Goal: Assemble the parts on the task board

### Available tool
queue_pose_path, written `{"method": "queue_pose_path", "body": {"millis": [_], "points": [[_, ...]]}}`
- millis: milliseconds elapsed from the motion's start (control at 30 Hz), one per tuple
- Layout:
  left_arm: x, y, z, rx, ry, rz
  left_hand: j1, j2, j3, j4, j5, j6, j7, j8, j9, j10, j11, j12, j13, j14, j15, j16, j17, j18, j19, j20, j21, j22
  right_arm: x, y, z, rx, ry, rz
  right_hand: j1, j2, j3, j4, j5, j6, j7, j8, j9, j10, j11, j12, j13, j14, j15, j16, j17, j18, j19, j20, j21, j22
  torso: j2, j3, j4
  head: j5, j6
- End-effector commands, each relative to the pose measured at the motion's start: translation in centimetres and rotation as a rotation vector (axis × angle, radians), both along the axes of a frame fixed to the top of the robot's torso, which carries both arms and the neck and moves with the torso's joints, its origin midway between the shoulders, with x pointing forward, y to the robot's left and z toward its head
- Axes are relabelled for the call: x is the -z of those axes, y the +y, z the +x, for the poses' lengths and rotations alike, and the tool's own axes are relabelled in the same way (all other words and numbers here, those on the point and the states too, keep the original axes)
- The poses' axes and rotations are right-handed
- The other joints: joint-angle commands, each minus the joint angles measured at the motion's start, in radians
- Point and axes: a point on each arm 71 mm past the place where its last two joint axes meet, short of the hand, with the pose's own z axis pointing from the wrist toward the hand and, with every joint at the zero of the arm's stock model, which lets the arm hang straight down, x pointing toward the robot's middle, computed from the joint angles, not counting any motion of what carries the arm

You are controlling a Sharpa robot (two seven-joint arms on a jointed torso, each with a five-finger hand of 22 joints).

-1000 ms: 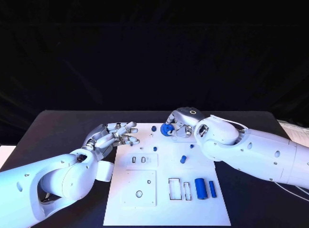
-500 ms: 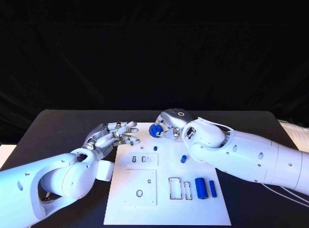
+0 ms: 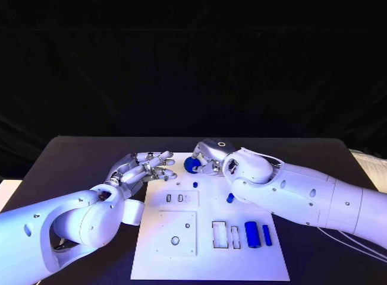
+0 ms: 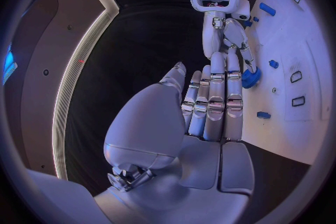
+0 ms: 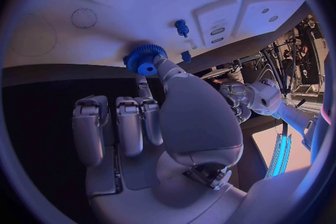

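At the frame's centre, the right robot hand [image 3: 208,159] pinches a blue gear [image 3: 192,165] over the far end of the task board [image 3: 208,255] on the bench [image 3: 73,160]. I'd lower it level onto its seat. The left robot hand [image 3: 144,169] waits beside, fingers loosely apart; the right wrist view shows the gear's teeth [image 5: 145,59].

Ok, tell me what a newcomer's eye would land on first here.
The right hand holds a blue gear at the far edge of the white task board. The left hand hovers open at the board's far left corner. Two blue cylinders lie near the board's right edge.
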Motion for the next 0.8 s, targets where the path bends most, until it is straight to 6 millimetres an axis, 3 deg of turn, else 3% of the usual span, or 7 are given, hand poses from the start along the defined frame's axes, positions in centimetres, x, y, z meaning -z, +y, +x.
{"method": "queue_pose_path", "body": {"millis": [33, 267, 367, 500, 667, 800], "points": [[-0.11, -0.25, -0.06, 0.020, -0.002, -0.011, 0.011, 0.001, 0.007, -0.001, 0.004, -0.005, 0.004, -0.006, 0.001, -0.008, 0.001, -0.002, -0.002, -0.006, 0.000, -0.003, 0.001, 0.011, 0.003, 0.003, -0.005, -0.001, 0.85, 0.42, -0.22, -0.016, 0.030, -0.027, -0.023, -0.011, -0.009, 0.008, -0.004, 0.046, -0.020, -0.009, 0.082, 0.097, 0.004, -0.009, 0.252, 0.104, 0.003, 0.004, 0.263, -0.006, 0.087, 0.001, 0.000, 0.228, 0.000, -0.0001, -0.0002, 0.000, 0.001], [-0.10, -0.23, -0.07, 0.019, 0.001, -0.010, 0.011, 0.001, 0.007, -0.001, 0.004, -0.005, 0.004, -0.006, 0.001, -0.008, 0.001, -0.002, -0.002, -0.006, 0.000, -0.003, 0.001, 0.011, 0.003, 0.003, -0.005, -0.001, 0.88, 0.54, -0.20, -0.018, 0.025, -0.022, -0.074, -0.041, -0.041, 0.026, -0.025, -0.008, -0.002, -0.017, 0.069, 0.092, 0.020, -0.023, 0.244, 0.104, 0.018, 0.004, 0.263, -0.004, 0.084, 0.014, -0.003, 0.221, 0.000, -0.0005, -0.0004, 0.002, 0.001], [-0.08, -0.20, -0.08, 0.018, 0.003, -0.008, 0.011, 0.001, 0.007, -0.001, 0.004, -0.005, 0.004, -0.006, 0.001, -0.008, 0.001, -0.002, -0.002, -0.006, 0.000, -0.003, 0.001, 0.011, 0.003, 0.003, -0.005, -0.001, 0.90, 0.48, -0.14, -0.015, 0.023, -0.020, -0.110, -0.060, -0.069, 0.046, -0.051, -0.044, 0.006, -0.017, 0.060, 0.090, 0.027, -0.030, 0.242, 0.104, 0.025, 0.004, 0.263, -0.004, 0.084, 0.021, -0.003, 0.221, 0.000, -0.0004, -0.0010, 0.002, 0.001], [-0.08, -0.19, -0.09, 0.018, 0.004, -0.007, 0.011, 0.001, 0.007, -0.001, 0.004, -0.005, 0.004, -0.006, 0.001, -0.008, 0.001, -0.002, -0.002, -0.006, 0.000, -0.003, 0.001, 0.011, 0.003, 0.003, -0.005, -0.001, 0.90, 0.41, -0.08, -0.011, 0.019, -0.017, -0.133, -0.069, -0.098, 0.070, -0.049, -0.072, 0.013, -0.017, 0.052, 0.088, 0.034, -0.036, 0.239, 0.104, 0.031, 0.004, 0.263, -0.004, 0.083, 0.028, -0.004, 0.220, 0.000, 0.0000, -0.0008, 0.001, 0.001], [-0.05, -0.18, -0.02, 0.017, 0.005, -0.006, 0.011, 0.002, 0.009, -0.001, 0.004, -0.006, 0.004, -0.006, 0.001, -0.008, 0.002, -0.002, -0.002, -0.006, 0.000, -0.003, 0.002, 0.011, 0.003, 0.004, -0.005, -0.002, 0.92, 0.35, 0.02, -0.007, 0.019, -0.010, -0.153, -0.074, -0.139, 0.133, -0.036, -0.131, 0.029, -0.014, 0.041, 0.084, 0.048, -0.048, 0.233, 0.104, 0.043, 0.004, 0.263, -0.003, 0.081, 0.040, -0.006, 0.215, 0.000, 0.0002, -0.0007, 0.000, 0.003], [-0.01, -0.21, 0.05, 0.016, 0.005, -0.006, 0.011, 0.001, 0.009, -0.001, 0.004, -0.006, 0.005, -0.006, 0.001, -0.009, 0.002, -0.003, -0.002, -0.007, 0.000, -0.004, 0.002, 0.011, 0.003, 0.004, -0.005, -0.002, 1.05, 0.34, 0.08, -0.004, 0.037, -0.008, -0.171, -0.051, -0.150, 0.161, -0.015, -0.136, 0.031, -0.014, 0.043, 0.084, 0.051, -0.049, 0.233, 0.104, 0.047, 0.004, 0.263, -0.003, 0.081, 0.044, -0.006, 0.215, 0.001, -0.0008, -0.0006, -0.003, 0.002]]}}
